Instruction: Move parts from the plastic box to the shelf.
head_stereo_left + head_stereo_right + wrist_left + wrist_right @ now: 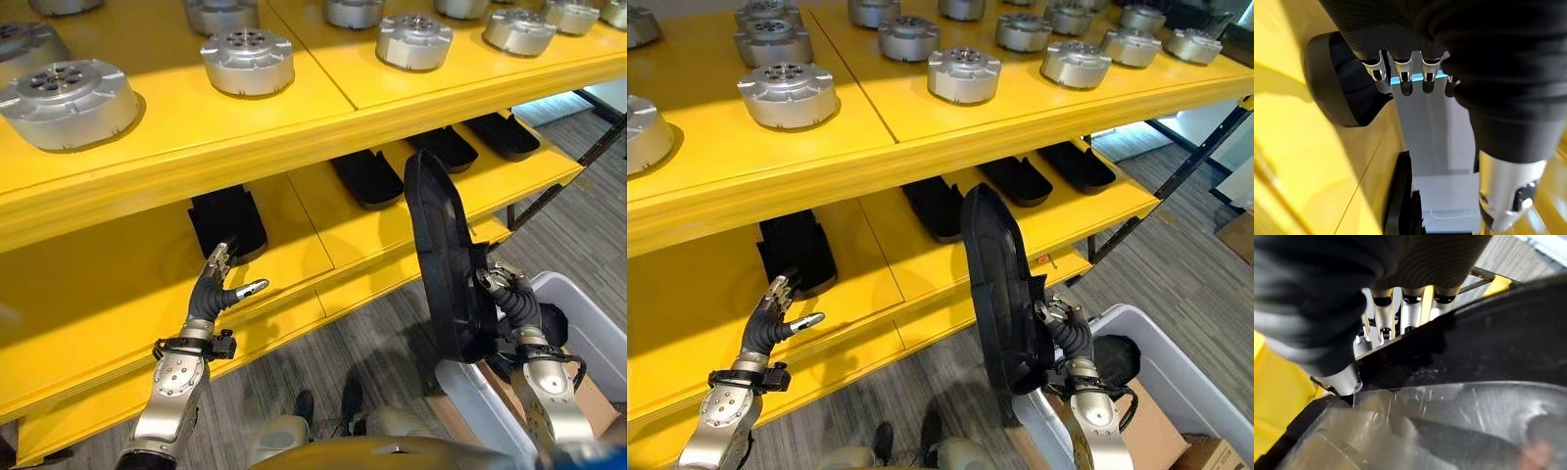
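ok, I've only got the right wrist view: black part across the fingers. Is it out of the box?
Observer: Yes, the right hand holds the part upright above the box corner, short of the lower shelf.
Operator: Free slot there?
Observer: Four parts lie in a row on it, with a gap of bare yellow between the leftmost and the next.
Operator: Left hand?
Observer: The left hand is open, fingertips at the leftmost part's front edge; contact unclear.
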Tool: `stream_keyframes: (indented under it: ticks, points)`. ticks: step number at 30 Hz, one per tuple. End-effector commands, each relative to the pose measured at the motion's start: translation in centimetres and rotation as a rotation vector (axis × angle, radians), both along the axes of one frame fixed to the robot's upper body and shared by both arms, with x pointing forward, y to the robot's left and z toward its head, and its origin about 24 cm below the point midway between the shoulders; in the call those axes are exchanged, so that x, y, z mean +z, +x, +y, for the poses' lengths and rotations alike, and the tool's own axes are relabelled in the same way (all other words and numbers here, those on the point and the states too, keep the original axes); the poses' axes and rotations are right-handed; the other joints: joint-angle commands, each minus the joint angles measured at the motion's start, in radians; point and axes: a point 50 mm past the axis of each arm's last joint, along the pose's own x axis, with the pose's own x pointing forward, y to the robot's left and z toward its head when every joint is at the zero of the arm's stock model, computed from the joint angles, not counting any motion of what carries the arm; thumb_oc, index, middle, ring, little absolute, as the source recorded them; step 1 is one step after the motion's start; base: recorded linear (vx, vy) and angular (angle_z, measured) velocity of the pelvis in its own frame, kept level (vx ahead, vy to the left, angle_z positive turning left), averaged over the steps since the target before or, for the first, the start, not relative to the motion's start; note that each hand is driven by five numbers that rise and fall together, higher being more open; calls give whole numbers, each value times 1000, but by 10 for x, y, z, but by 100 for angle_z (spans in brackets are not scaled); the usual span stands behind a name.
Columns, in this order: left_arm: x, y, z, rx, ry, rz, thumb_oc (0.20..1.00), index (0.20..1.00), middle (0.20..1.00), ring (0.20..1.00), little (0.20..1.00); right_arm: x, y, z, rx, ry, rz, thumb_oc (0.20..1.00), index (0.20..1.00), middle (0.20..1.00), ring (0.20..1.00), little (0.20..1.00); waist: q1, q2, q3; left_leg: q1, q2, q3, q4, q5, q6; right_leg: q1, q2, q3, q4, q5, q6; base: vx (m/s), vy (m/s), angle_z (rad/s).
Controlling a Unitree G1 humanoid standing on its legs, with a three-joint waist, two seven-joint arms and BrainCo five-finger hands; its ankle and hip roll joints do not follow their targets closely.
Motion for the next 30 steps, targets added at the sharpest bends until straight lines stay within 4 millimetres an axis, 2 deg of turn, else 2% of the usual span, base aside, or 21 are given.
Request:
stream_keyframes:
  ticks: [1,5,7,8,9,10,11,12,13,14,15,16,17,18,19,20,21,22,25,28,30]
  points:
    - [22,4,3,-22,-3,-114,1000,1000,1000,1000,1000,33,12,-12,-18,1,-182,200,200,200,200,200,-9,-2,-55,10,-37,50,13,-34,-1,70,-55,-7,-32,-3,67,-29,-39,22]
    - [22,6,-1,-51,-12,-112,1000,1000,1000,1000,1000,34,9,-19,-40,-8,-182,200,200,200,200,200,-14,0,-35,-43,-49,24,84,-43,-19,69,-71,-47,-34,-3,61,-87,-19,36]
    - [25,11,-4,-70,-26,-124,1000,1000,1000,1000,1000,39,8,-27,-77,-32,-200,200,200,200,200,200,-28,-5,-7,-89,-27,81,164,-64,-40,64,-98,-84,-23,-1,59,-133,10,65]
    - [25,11,-4,-70,-26,-125,1000,1000,1000,1000,1000,39,8,-27,-78,-32,-202,200,200,200,200,200,-29,-5,-8,-95,-28,80,167,-61,-40,60,-99,-86,-24,2,59,-211,88,117]
    - [30,16,-7,-85,-34,-147,1000,1000,1000,1000,1000,44,9,-32,-99,-40,-220,200,200,200,200,200,-49,-25,18,-113,84,179,254,-110,-40,44,-147,-106,-5,14,66,-159,127,129]
    - [31,16,-7,-83,-40,-150,1000,1000,1000,1000,1000,43,8,-32,-102,-38,-215,200,200,200,200,200,-51,-25,21,-98,135,185,264,-121,-45,42,-161,-110,6,7,68,-162,152,96]
    - [32,16,-7,-80,-42,-155,1000,1000,1000,1000,1000,42,7,-33,-109,-37,-210,200,200,200,200,200,-56,-25,16,-93,175,190,252,-101,-54,37,-176,-123,11,4,71,41,251,81]
    - [32,16,-7,-75,-58,-157,1000,1000,1000,1000,1000,40,3,-36,-125,-37,-197,200,200,200,200,200,-75,-14,4,-69,305,205,216,-46,-82,38,-212,-146,34,-25,89,6,290,57]
    - [33,17,-8,-75,-66,-159,1000,1000,1000,1000,1000,39,0,-38,-133,-40,-189,200,200,200,200,200,-87,-3,3,-63,374,234,178,35,-101,24,-227,-171,57,-26,89,38,356,57]
    - [34,19,-9,-79,-75,-164,1000,1000,1000,1000,1000,38,-3,-41,-142,-44,-180,200,200,200,200,200,-95,11,2,-50,421,249,126,106,-125,15,-237,-188,84,-37,93,-18,169,74]
    - [34,18,-9,-80,-76,-163,1000,1000,1000,1000,1000,38,-3,-41,-142,-45,-179,200,200,200,200,200,-95,14,3,-41,424,249,111,114,-129,14,-235,-190,93,-46,92,40,194,96]
    - [36,21,-12,-88,-81,-171,1000,1000,1000,1000,1000,36,-5,-41,-147,-43,-172,200,200,200,200,200,-99,25,2,-41,461,253,73,174,-152,9,-255,-202,118,-50,101,96,302,75]
    - [39,24,-13,-87,-84,-185,1000,1000,1000,1000,1000,34,-5,-40,-145,-34,-163,200,200,200,200,200,-89,35,6,-31,475,186,46,201,-176,-2,-287,-189,162,-61,117,126,388,46]
    - [39,25,-14,-93,-85,-186,1000,1000,1000,1000,1000,33,-3,-38,-142,-25,-163,200,200,200,200,200,-82,41,8,-36,448,158,55,153,-176,-1,-300,-183,174,-59,126,103,277,20]
    - [39,25,-14,-93,-85,-187,1000,1000,1000,1000,1000,33,-3,-38,-142,-24,-164,200,200,200,200,200,-85,40,6,-44,445,154,59,154,-174,-3,-302,-185,172,-55,127,132,232,8]
    - [42,28,-15,-110,-78,-195,1000,1000,1000,1000,1000,32,0,-33,-132,16,-168,200,200,200,200,200,-83,39,4,-48,417,174,81,74,-186,17,-334,-181,174,-44,144,141,249,12]
    - [43,28,-15,-116,-72,-198,1000,1000,1000,1000,1000,30,0,-32,-135,33,-167,200,200,200,200,200,-79,39,6,-54,405,178,90,60,-188,25,-345,-178,170,-35,151,237,399,20]
    - [48,28,-12,-123,-43,-209,1000,1000,1000,1000,1000,30,1,-29,-128,51,-171,200,200,200,200,200,-67,28,12,-67,367,182,121,29,-181,50,-377,-181,147,3,173,136,250,32]
    - [50,28,-7,-114,-22,-215,1000,1000,1000,1000,1000,29,2,-25,-115,73,-170,200,200,200,200,200,-56,13,16,-77,340,189,138,12,-178,63,-402,-190,129,35,189,81,197,28]
    - [54,29,1,-82,20,-223,1000,1000,1000,1000,1000,30,4,-19,-103,84,-179,200,200,200,200,200,-40,-14,13,-103,278,190,142,-16,-160,90,-451,-230,72,122,224,73,220,31]
    - [53,27,5,-64,39,-217,1000,1000,1000,1000,1000,32,8,-14,-75,85,-186,200,200,200,200,200,-23,-29,6,-115,256,190,134,-23,-152,95,-462,-245,50,150,234,75,187,25]
